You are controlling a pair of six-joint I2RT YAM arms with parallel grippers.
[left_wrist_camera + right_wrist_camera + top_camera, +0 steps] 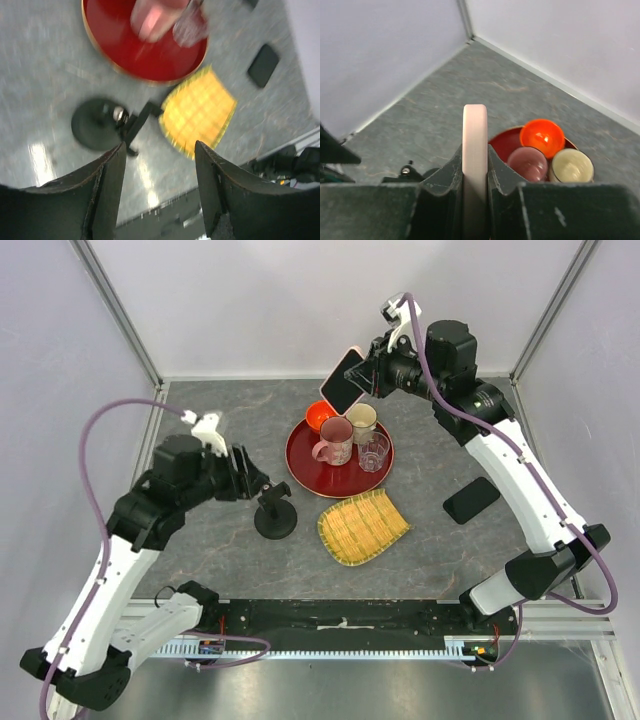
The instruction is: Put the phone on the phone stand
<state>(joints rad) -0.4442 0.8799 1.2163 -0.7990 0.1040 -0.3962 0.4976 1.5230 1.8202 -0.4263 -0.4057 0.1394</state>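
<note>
since your right gripper pinched the phone across its smooth faces, it could've pivoted or slipped onto the cups below. the phone hung in the air over the tray's back rim, well apart from the stand. its long axis ran diagonally, low end toward the tray, dark face up. your left gripper was open and empty beside the stand, well apart from your right gripper.
</note>
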